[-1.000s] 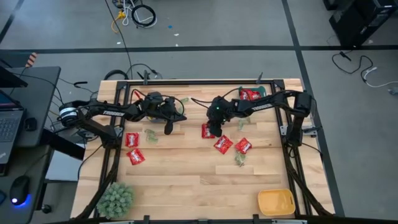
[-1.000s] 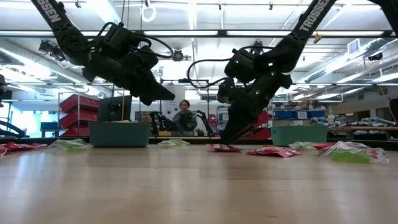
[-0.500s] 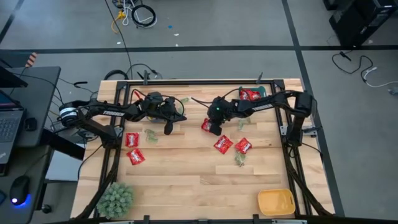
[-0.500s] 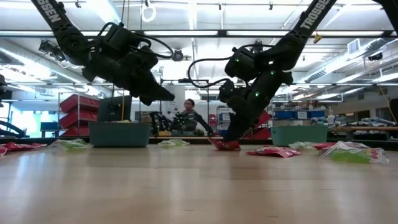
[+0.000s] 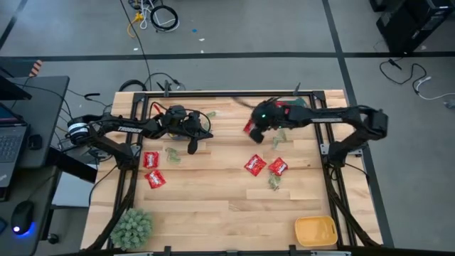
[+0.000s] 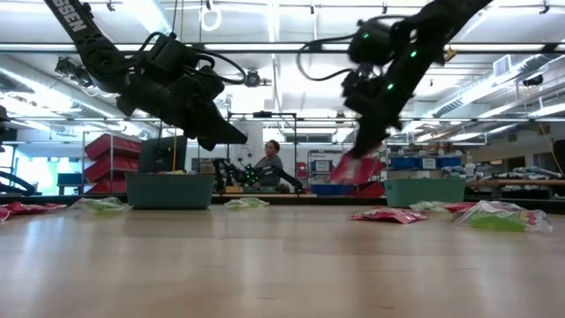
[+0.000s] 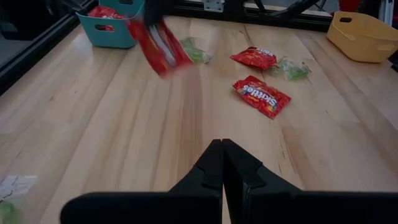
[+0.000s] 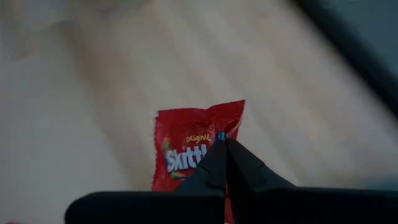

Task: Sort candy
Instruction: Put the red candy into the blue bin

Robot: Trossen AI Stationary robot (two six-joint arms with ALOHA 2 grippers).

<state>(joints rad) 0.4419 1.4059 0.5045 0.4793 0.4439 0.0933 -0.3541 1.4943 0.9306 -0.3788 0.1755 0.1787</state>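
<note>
A: Where's the candy now?

B: The right tool (image 8: 222, 144) is clamped on a glossy red packet (image 8: 186, 149), lifted off the worktop (image 5: 213, 192) near the teal bin (image 7: 115, 32) at one o'clock.

A: How should it finish?

B: I'd carry it over the rim before letting go; the flat, slick wrapper hangs loosely. The left tool (image 7: 222, 149) hovers pressed together at eleven o'clock.

Two dark, nearly black jointed arms, built of slim tube links and chunky rounded joint housings. White block lettering runs along the upper links. Small green lights glow on the right arm's wrist housing. Thin black cables loop off both wrists. Each ends in two tapered black fingers.
</note>
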